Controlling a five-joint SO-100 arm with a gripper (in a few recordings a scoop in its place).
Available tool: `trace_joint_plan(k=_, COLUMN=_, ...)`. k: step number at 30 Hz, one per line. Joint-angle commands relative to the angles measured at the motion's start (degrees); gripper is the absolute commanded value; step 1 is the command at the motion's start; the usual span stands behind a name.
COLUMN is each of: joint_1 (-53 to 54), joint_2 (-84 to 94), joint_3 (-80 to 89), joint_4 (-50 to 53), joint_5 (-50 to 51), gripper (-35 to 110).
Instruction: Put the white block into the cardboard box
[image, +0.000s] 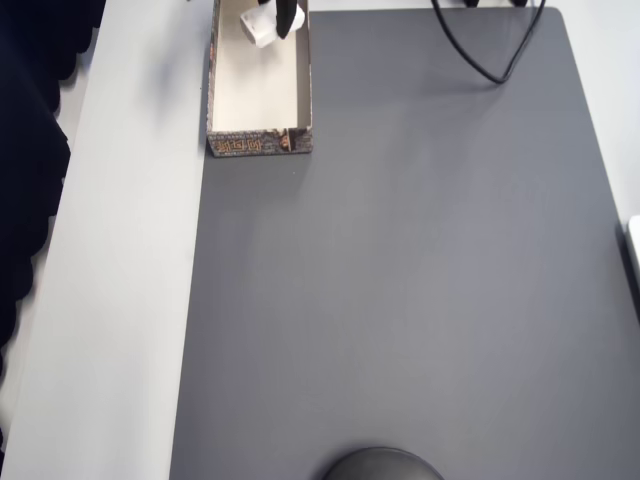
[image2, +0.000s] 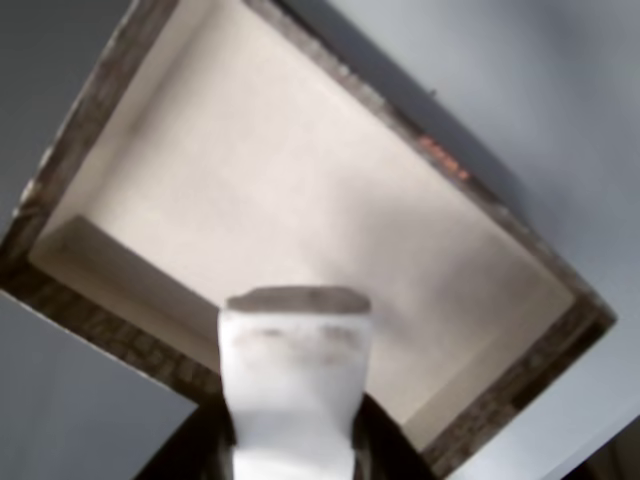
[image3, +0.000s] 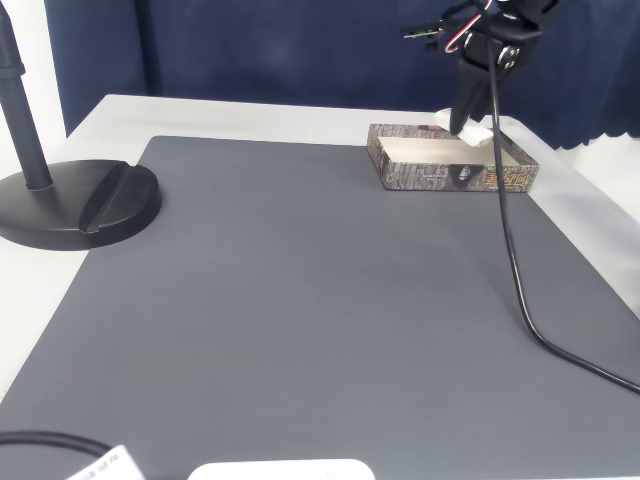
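Gripping the white block (image2: 293, 385) between its fingers, the hand (image: 278, 22) hangs over the cardboard box (image: 305, 95) — block above the cream floor.

Even, soft indoor light; wrist view blurred.

The overhead and fixed views are bright and fairly sharp, the grey mat (image: 400, 280) showing no glare and only faint shadows. In the wrist view the white block (image2: 292, 385) at lower centre and the cardboard box (image2: 120, 325) are out of focus, with a soft shadow across the box's cream floor.
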Motion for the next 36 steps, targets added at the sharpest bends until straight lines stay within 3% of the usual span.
trace_joint_plan(k=1, joint_1=0.35, joint_2=0.53, joint_3=-5.01, joint_4=0.53, joint_5=11.51, gripper=-2)
trace_joint_plan(k=6, joint_1=0.18, joint_2=0.53, joint_3=-5.27, joint_4=0.44, joint_5=40.25, gripper=-2)
trace_joint_plan(k=16, joint_1=0.44, joint_2=-0.35, joint_3=-7.12, joint_4=-0.09, joint_5=59.50, gripper=-2)
trace_joint_plan(k=36, joint_1=0.70, joint_2=-12.39, joint_3=-19.69, joint_4=0.79, joint_5=59.24, gripper=-2)
